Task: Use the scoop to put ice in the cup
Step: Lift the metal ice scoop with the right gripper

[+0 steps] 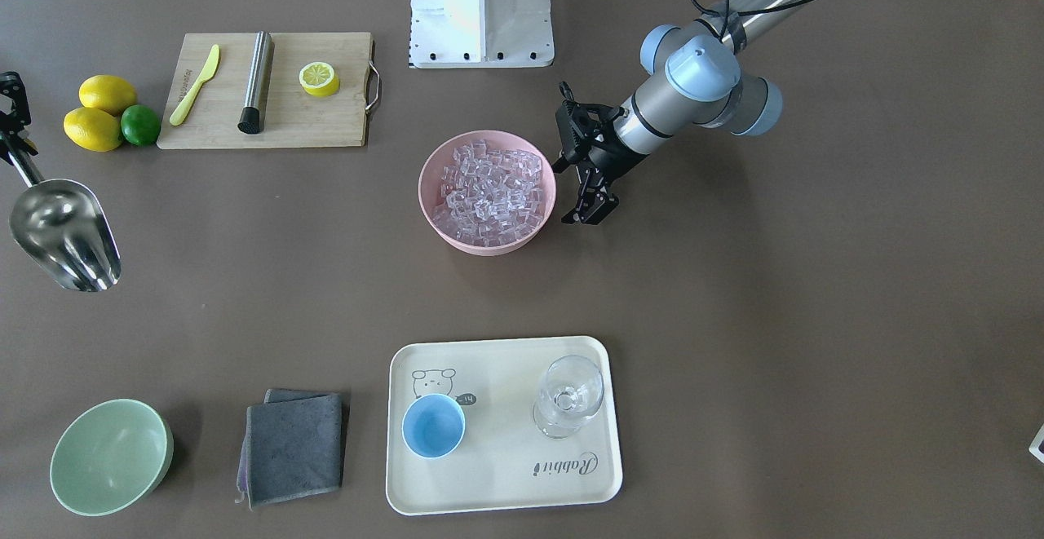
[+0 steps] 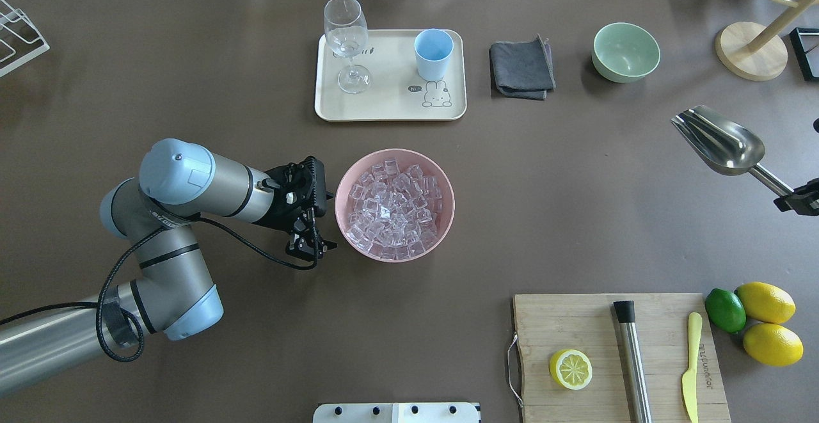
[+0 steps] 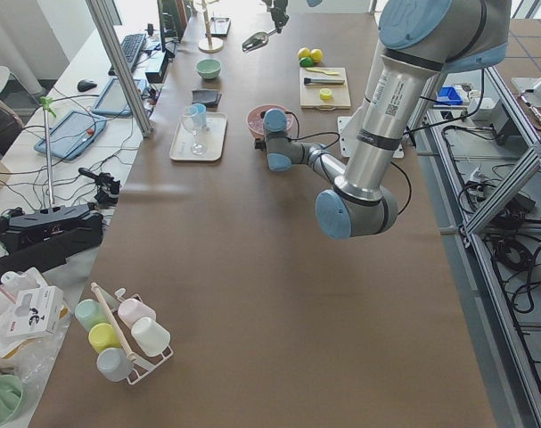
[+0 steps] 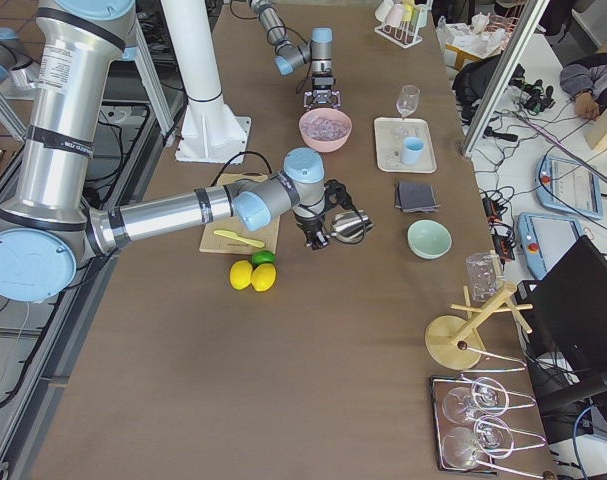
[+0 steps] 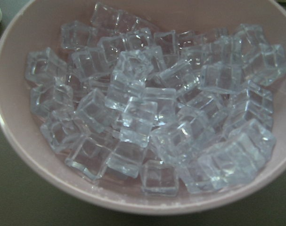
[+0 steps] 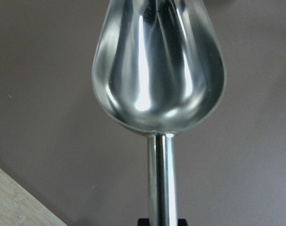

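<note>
The ice fills a pink bowl at mid-table; it also shows in the overhead view and close up in the left wrist view. My left gripper points down beside that bowl's rim, open and empty. My right gripper is shut on the handle of the silver scoop, held above the table far from the bowl, its trough empty. The light-blue cup stands upright and empty on a cream tray.
A clear stemmed glass shares the tray. A grey cloth and a pale green bowl lie beside it. A cutting board holds a steel cylinder, a half lemon and a yellow knife; lemons and a lime lie nearby.
</note>
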Motion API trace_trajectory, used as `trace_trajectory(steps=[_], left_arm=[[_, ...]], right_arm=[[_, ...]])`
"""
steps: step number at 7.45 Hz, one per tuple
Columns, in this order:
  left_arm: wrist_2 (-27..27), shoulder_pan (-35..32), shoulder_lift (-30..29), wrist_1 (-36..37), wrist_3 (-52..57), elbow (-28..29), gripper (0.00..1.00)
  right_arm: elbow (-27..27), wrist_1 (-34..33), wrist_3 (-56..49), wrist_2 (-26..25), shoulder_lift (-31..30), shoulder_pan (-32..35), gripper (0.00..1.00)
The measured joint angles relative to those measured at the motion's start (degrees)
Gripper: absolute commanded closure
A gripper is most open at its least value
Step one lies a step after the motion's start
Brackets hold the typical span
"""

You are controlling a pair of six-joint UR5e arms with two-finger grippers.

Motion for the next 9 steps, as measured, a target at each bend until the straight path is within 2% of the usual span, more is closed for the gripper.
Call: trace_trajectory(steps=[2, 4, 5, 7, 9], left_arm=[[0.05, 0.21, -0.10, 0.00, 0.00, 0.03, 0.01], [0.06, 0.25, -0.13, 0.00, 0.00, 0.05, 0.01], [0.05, 0.25, -0.12, -0.02, 0.00, 0.03, 0.01], [-0.23, 0.17, 0.48, -0.62, 0.00, -0.40, 0.01], [-1.29, -0.05, 2.09, -2.65, 0.00, -0.55, 0.01]], right_arm=[[1.20, -0.40, -6.50, -1.34, 1.12, 0.76, 1.00], [4.72, -6.47, -13.75, -2.56, 2.56, 0.86, 1.00], [7.28, -13.08, -18.01, -3.62, 5.53, 0.78, 1.00], [8.25, -29.16, -30.67, -8.82, 17.31, -0.28, 1.00], [8.75, -38.54, -40.09, -13.38, 25.07, -2.25, 1.00]])
